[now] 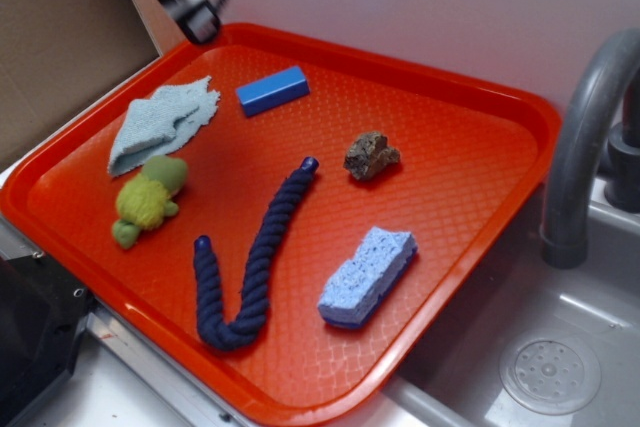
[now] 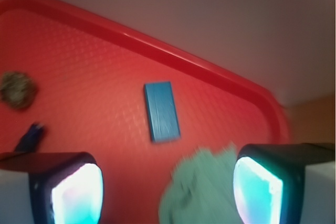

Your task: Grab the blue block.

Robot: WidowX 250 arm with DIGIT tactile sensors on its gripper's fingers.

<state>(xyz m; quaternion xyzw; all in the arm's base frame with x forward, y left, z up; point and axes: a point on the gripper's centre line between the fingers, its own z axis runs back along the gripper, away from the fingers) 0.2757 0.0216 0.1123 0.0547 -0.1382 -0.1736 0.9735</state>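
Six loose things lie on the orange tray [image 1: 470, 237], and I take the tray as my landmark. At its near edge there is the dark blue rope [image 1: 250, 267], bent like a hook, and the porous light-blue sponge [image 1: 367, 275] toward the near right side. Further in, on the left part of the tray, sits a small green plush toy [image 1: 148, 197]; behind it lies the pale blue cloth [image 1: 160, 122]. A brown rough lump [image 1: 371, 155] rests near the tray's middle.

At the far side of the tray, close to the back rim, lies the blue block [image 1: 272, 90], flat and free, not touching the cloth beside it.

Above the far left corner of the tray hangs the gripper [image 2: 168, 192]. Its fingers [image 2: 68, 192] are spread wide apart, with nothing between them.

I think the block is light, stiff and smooth, perhaps a little slippery. The best hold seems across its two long sides, near the middle, because the narrow width fits between the pads.

No writing or label can be read anywhere.
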